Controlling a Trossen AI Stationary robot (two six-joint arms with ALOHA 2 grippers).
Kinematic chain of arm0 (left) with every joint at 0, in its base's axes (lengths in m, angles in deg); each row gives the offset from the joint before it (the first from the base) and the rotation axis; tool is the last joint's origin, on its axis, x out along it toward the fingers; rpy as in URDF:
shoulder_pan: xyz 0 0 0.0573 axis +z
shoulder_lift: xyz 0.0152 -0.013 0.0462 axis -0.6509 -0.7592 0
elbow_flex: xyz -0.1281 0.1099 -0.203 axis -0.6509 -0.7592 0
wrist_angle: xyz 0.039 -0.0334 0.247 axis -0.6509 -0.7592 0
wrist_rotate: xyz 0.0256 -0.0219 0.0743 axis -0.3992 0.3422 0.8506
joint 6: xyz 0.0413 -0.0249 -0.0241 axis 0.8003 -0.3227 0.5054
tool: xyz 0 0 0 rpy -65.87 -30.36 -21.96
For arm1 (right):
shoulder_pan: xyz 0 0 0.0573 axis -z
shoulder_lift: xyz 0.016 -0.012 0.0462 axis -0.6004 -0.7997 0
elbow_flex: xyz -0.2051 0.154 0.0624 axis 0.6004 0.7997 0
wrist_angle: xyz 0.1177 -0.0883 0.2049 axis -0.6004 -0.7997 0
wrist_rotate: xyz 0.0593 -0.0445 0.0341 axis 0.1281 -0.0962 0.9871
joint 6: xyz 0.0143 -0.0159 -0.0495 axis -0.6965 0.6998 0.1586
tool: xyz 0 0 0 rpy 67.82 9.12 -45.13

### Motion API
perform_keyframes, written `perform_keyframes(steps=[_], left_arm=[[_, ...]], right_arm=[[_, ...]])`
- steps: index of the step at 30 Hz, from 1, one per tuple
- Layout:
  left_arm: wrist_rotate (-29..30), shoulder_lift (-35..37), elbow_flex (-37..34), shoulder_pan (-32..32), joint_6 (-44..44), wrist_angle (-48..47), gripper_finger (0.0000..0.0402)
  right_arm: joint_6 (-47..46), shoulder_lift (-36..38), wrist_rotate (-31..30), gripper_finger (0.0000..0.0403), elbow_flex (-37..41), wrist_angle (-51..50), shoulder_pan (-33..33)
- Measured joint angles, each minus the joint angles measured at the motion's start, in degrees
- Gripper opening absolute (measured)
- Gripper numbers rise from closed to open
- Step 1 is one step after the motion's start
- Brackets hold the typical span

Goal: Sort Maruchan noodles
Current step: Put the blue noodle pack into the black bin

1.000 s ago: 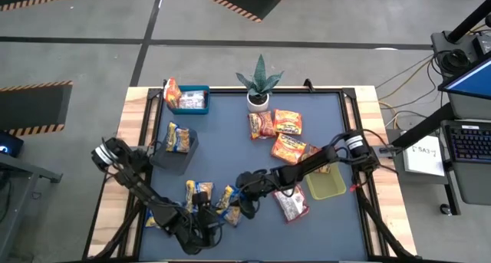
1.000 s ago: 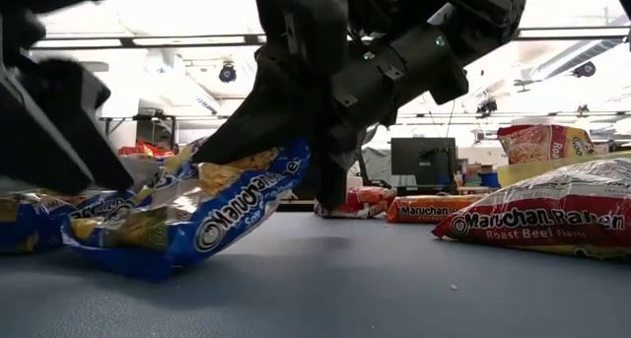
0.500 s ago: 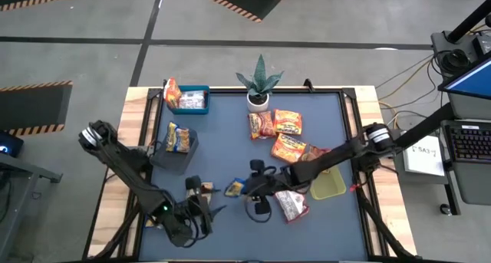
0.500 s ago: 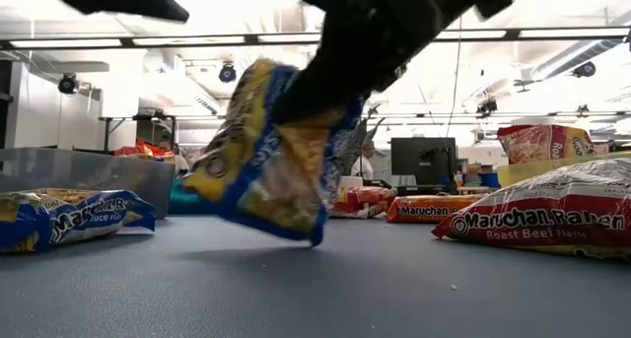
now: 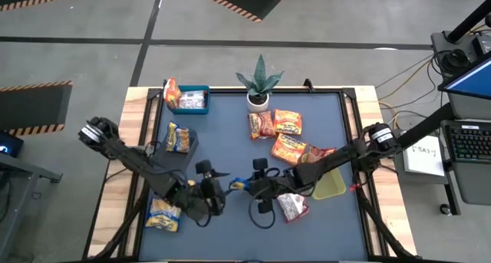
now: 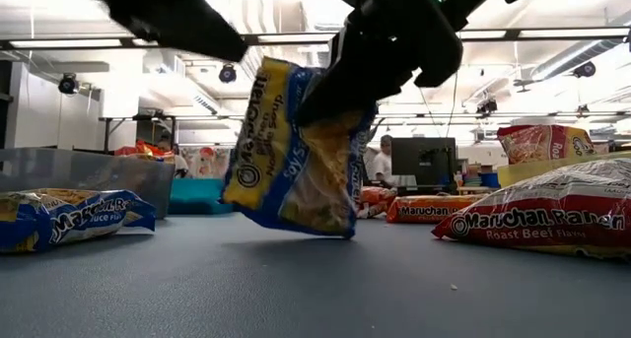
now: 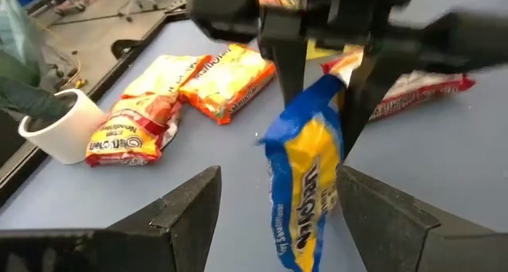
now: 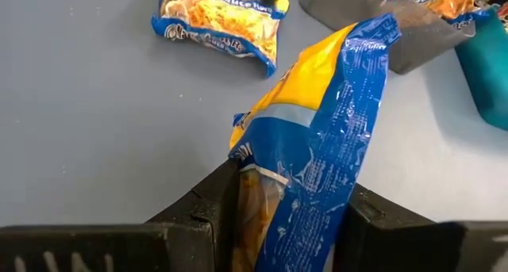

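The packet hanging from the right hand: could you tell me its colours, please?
The packet is yellow and blue, clearest in the low view.

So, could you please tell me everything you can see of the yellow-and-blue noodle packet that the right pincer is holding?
The yellow-and-blue packet is a flat, crinkly plastic Maruchan pack, yellow in the middle with blue edges and white lettering. The right pincer is shut on one end, so it hangs tilted, clear of the blue table. It sits near the table's middle front, facing the open left pincer, which does not touch it.
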Motion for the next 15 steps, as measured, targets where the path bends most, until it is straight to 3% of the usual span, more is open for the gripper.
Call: perform_keyframes(steps=[6,15], left_arm=[[-9.05,0.87,-9.63,3.73,5.12,20.99,0.0233],[-16.61,0.30,-22.49,8.44,8.02,50.14,0.0232]], right_arm=[[0.27,0.02,0.01,0.0129,0.33,0.24,0.02],[0.85,0.04,0.03,0.0129,0.33,0.72,0.15]])
